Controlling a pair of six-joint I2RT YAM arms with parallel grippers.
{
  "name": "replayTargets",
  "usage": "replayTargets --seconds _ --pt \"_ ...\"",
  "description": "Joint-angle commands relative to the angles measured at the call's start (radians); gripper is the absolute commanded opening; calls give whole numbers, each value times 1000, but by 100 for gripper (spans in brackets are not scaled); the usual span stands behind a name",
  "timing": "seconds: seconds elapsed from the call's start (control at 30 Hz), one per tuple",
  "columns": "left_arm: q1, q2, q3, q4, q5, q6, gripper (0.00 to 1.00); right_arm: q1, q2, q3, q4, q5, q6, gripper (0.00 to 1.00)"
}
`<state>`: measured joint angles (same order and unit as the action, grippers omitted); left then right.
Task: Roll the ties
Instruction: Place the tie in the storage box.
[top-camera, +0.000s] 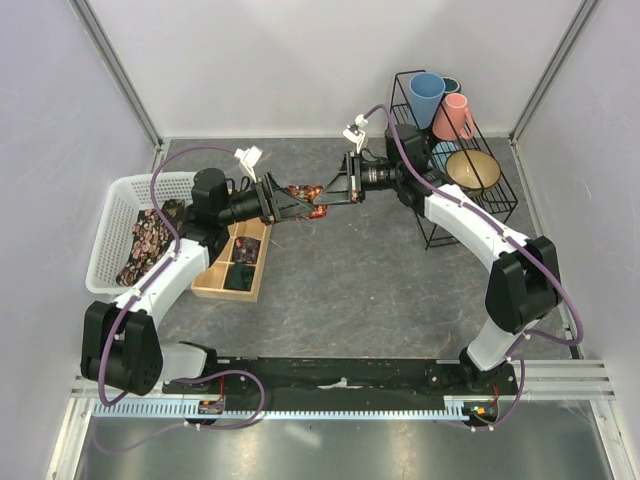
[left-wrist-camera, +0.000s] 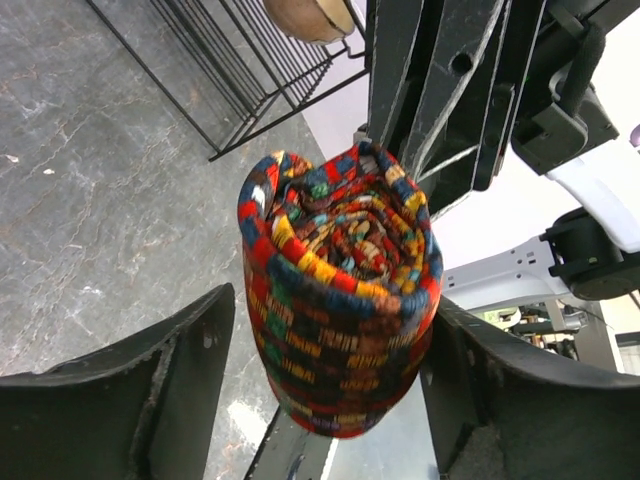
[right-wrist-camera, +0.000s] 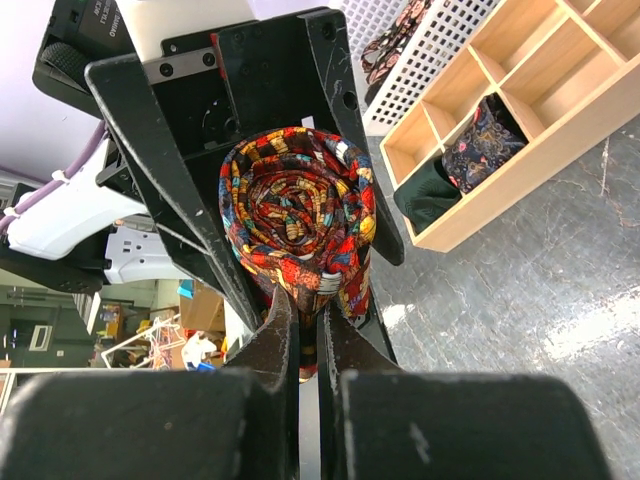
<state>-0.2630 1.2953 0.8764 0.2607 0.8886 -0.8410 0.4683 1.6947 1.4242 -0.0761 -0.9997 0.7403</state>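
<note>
From above, your two arms meet in the air over the far middle of the surface (top-camera: 380, 280), and the rolled tie (top-camera: 310, 190) hangs between them, clear of everything below. The left arm (top-camera: 170, 270) reaches in from the left and the right arm (top-camera: 470, 225) from the right, so this looks like a handover. The basket (top-camera: 110, 200) with the loose ties (top-camera: 140, 245) stands at the far left. The tray (top-camera: 225, 293) lies just beside it, under your left arm, and the wire rack (top-camera: 428, 225) stands well apart on the right. In the left wrist view the roll faces you end-on, its coil tight. The left jaws stand apart around it, with a clear gap on one side, while the other finger (left-wrist-camera: 480, 390) is at or against the cloth. They are not yet clamped, probably so that they take the roll round its girth and keep it from unwinding. The right jaws show behind the roll, pressed together. In the right wrist view the right jaws are clenched on the near edge of the roll and carry it alone for now. The left fingers flank the roll closely, so you have little room sideways. Behind them the tray holds dark rolls in two compartments and others stand open. I judge the way down to the open ones to be free, but mind the dividers and the basket wall beside them.
</note>
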Motion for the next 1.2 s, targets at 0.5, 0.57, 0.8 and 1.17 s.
replayTargets --seconds 0.5,0.57,0.8,1.17 --pt "11 -10 -16 114 9 -70 11 18 -33 -11 35 -34 5 0" --pt "16 -13 -10 106 19 -61 2 18 -30 -10 32 -31 -2 1" --pt "44 -36 110 -231 53 262 2 -23 -26 54 -65 6 -97 54" --pt "131 99 465 -1076 -83 1108 2 -97 -49 254 -373 260 -533 98"
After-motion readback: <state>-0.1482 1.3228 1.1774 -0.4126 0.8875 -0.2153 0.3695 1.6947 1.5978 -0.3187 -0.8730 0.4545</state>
